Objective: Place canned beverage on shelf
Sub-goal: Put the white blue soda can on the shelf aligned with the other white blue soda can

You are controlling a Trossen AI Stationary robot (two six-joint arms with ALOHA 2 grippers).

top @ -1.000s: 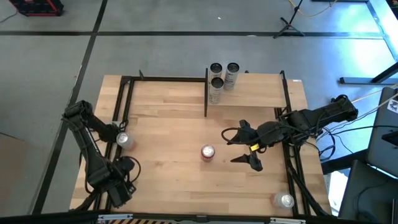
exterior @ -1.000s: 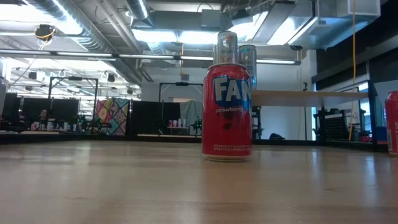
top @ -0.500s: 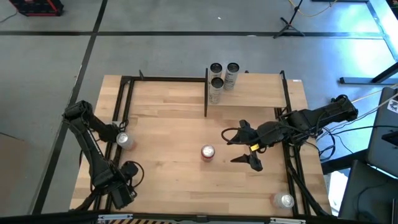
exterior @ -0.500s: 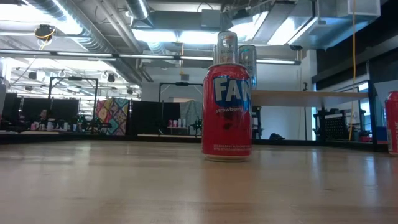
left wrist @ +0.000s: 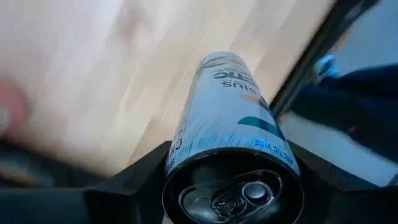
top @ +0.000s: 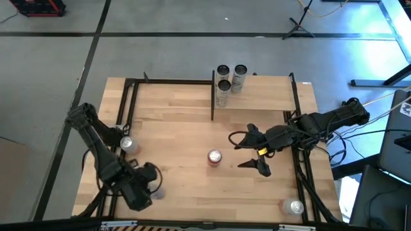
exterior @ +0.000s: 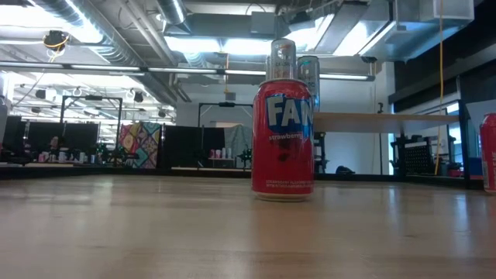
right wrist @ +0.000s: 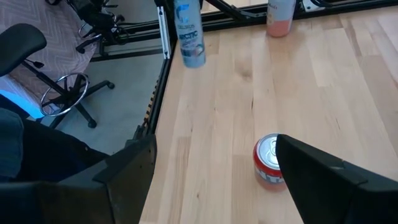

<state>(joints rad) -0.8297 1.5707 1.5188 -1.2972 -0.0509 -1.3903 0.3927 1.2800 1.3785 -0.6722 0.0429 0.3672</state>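
Left wrist view: left claw (left wrist: 233, 186) clamps a pale blue can (left wrist: 227, 118) near the bench (top: 180, 128) edge; right claw (top: 252, 154) gapes.

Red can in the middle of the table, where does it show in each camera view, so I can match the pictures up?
High view: red can mid-table, standing alone.
Low view: centre, large, upright.
Right wrist view: on the wood, seen from above.
Left wrist view: not clearly in it; the blue can in the left gripper fills it.
Landmark: the shelf, beyond the red can in the high and low views.
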